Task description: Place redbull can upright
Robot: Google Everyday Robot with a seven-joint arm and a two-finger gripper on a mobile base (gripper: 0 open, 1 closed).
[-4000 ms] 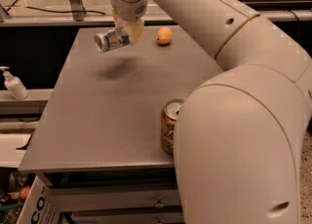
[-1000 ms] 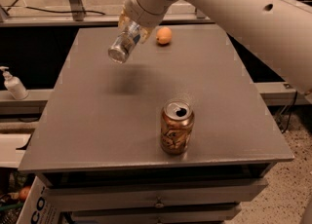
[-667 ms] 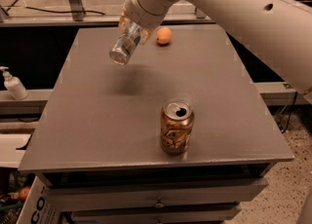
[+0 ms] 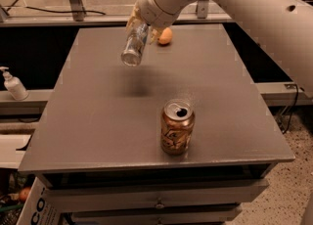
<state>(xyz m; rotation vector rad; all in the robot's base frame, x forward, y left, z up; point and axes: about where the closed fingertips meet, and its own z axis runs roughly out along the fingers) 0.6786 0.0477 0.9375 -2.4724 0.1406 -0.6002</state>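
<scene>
The redbull can (image 4: 135, 45) is held tilted above the bench (image 4: 88, 116) rear, pinched at its upper end by the hand (image 4: 142, 28). A gold-brown can (image 4: 177, 127) is positioned upright near the front edge.

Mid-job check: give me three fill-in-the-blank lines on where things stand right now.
The tool holds the redbull can in the air ___ the table.
The redbull can is ___, not upright.
The gold can stands ___ near the front edge.
Missing: above; tilted; upright.
</scene>
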